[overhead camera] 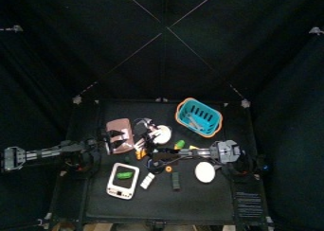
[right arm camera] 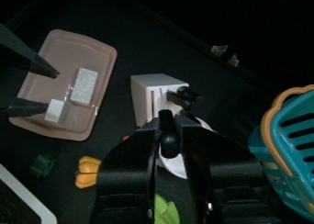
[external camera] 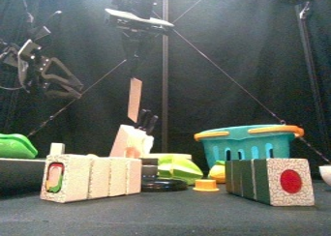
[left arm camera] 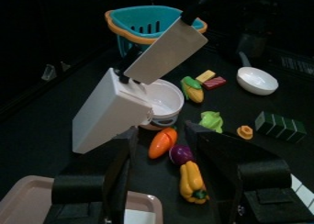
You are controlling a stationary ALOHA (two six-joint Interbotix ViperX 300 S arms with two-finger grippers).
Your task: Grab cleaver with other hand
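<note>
The cleaver (left arm camera: 170, 51) is held aloft above the white knife block (left arm camera: 113, 111), blade pointing down, gripped at its handle by the right pincer (external camera: 139, 19), which is hung high over the worktop (external camera: 168, 216) in the front view. In the right wrist view the jaws are closed on the handle, though the blade is hidden below them. The left pincer (left arm camera: 168, 186) is held raised with its jaws spread wide apart, facing the block and the teal basket (left arm camera: 150, 25).

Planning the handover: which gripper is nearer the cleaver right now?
Right. The right gripper hangs directly above the knife block, gripping the cleaver by its handle. The left gripper waits open, short of the block.
</note>
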